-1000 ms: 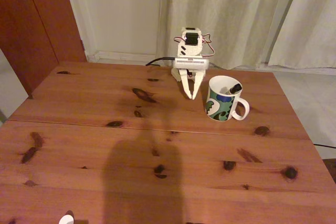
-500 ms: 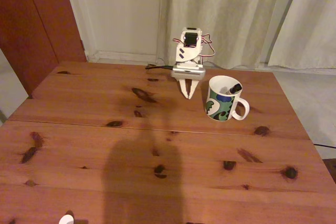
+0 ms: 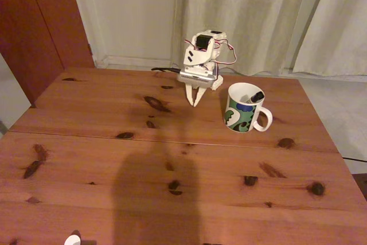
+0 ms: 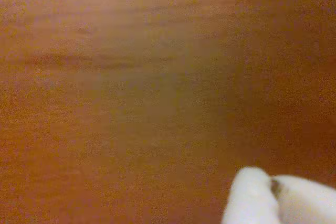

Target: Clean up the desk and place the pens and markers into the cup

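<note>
The white mug (image 3: 245,109) with green and dark blue blotches stands on the reddish-brown desk (image 3: 172,153) at the back right, handle toward the right. The marker (image 3: 254,96) leans inside it, its black end poking above the rim. My gripper (image 3: 193,102) hangs at the back of the desk, left of the mug and apart from it, pointing down with its white fingers together and nothing between them. In the wrist view the blurred white fingertips (image 4: 262,198) sit at the bottom right over bare wood (image 4: 131,87).
A dark cable (image 3: 166,70) runs from the camera on my gripper along the desk's back edge. Curtains and a wall stand behind the desk. A small white object (image 3: 71,238) sits at the front left edge. A broad shadow falls across the desk's near middle.
My gripper has swung to the left, away from the mug, and its fingers are still together. The mug and the marker have not moved.
</note>
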